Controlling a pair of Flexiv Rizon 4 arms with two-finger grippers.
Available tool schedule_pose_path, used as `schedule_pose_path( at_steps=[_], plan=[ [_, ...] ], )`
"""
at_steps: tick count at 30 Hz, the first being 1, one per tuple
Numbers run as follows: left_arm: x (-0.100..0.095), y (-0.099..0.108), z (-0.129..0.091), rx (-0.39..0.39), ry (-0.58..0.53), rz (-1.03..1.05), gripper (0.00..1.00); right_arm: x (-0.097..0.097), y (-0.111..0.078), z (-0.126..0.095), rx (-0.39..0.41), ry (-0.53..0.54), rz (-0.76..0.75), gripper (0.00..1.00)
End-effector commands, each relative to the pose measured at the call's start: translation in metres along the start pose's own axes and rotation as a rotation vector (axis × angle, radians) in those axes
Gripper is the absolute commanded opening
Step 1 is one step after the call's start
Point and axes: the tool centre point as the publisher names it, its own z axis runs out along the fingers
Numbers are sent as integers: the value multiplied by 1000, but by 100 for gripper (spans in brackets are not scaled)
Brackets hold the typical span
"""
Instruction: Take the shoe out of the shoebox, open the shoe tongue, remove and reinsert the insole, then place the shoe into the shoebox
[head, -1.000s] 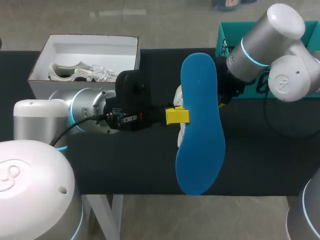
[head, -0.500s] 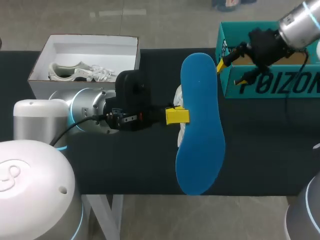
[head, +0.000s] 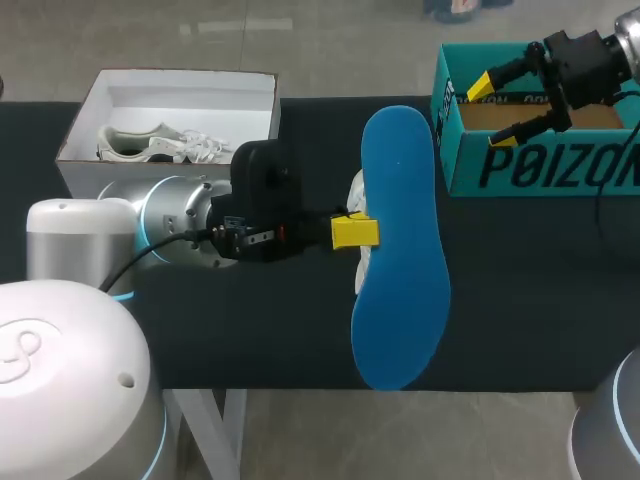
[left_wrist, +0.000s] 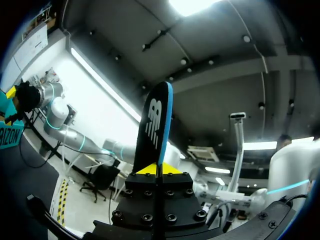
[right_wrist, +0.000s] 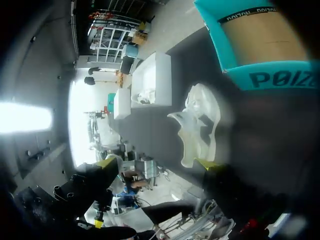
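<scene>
Insole (head: 400, 250): a thin blue foam sheet, probably very light and bendy, so it should flex rather than slip if pushed. It is pinched at the middle of one long edge between the closed jaws of the left gripper (head: 355, 231), and in the left wrist view it rises edge-on straight ahead of the fingers. A hold that far from either end likely leaves both ends free to droop. Feeding the toe in may go easier with a second grip nearer the heel.

The shoe (right_wrist: 200, 125) lies on the table under and just beyond the left jaws, mostly hidden by the insole from above. It looks soft and light, and its collar is the likely place to steady it.

The right gripper (head: 492, 112) stands wide apart and empty, over the near corner of the teal shoebox (head: 540, 165), with the shoe well ahead of its fingers.
</scene>
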Motion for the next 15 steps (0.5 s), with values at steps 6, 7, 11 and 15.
schedule_pose_path(
  at_steps=[6, 7, 11, 15],
  plan=[
    [-1, 0, 1, 2, 2, 1, 0, 16, -6, -22, -120, 108, 6, 100],
    [-1, 0, 1, 2, 2, 1, 0, 20, -11, -29, -141, 108, 1, 100],
    [-1, 0, 1, 2, 2, 1, 0, 32, -26, -48, -161, 88, -14, 100],
    [-5, -5, -7, -152, 2, 119, 0, 36, -36, -54, -162, 74, -24, 100]
  ],
)
